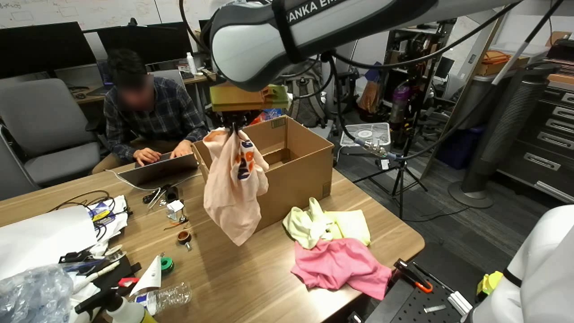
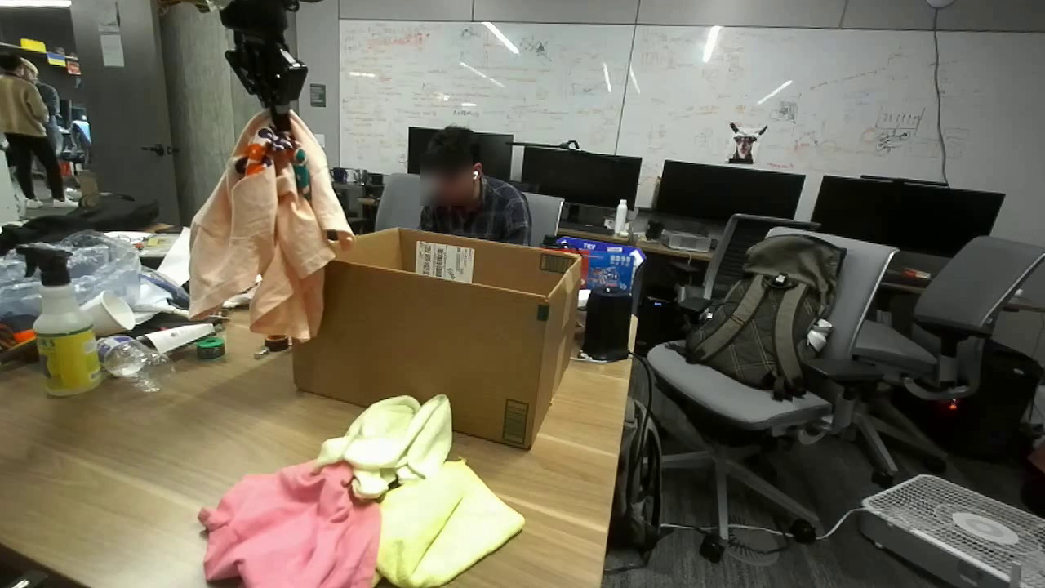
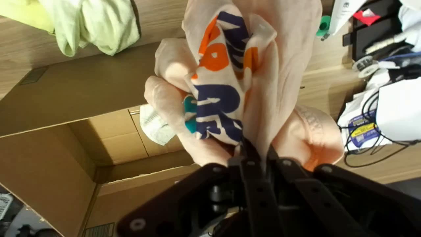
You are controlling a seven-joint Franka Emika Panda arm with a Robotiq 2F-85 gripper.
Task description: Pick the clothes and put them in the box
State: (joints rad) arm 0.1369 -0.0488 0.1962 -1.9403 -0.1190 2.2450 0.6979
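Status: partway, looks mid-transfer. Gripper (image 2: 280, 121) is clenched on peach cloth (image 2: 269, 229), holding a bunched fold right by the print. Cloth hangs in the air at one short end of the box (image 2: 424, 351), not in it yet. Hem drops below box rim height in both exterior views and reads as outside the opening. Can't tell if it brushes the box wall.

Left: pink cloth (image 2: 290, 523), yellow cloth (image 2: 445, 523) and green cloth (image 2: 388, 449), heaped together on the table (image 2: 188, 441) along the box's long side. Green one is just beside the box, pink farther out from it. None of the three is boxed.

Done: unclear. Wrist view shows a whitish thing (image 3: 157, 126) that seems to sit down inside the box. Cloth or paper, can't tell. My count of what's left: finish this drop, plus three picks.

Pose: arm (image 1: 341, 31) reaches in high, well above the box. Gripper points down near the box's short end, above rim level. Box opening lies mostly off to one side of it in wrist view. My read: needs to go sideways over the box, maybe up a bit, before letting go; hem could snag the rim.
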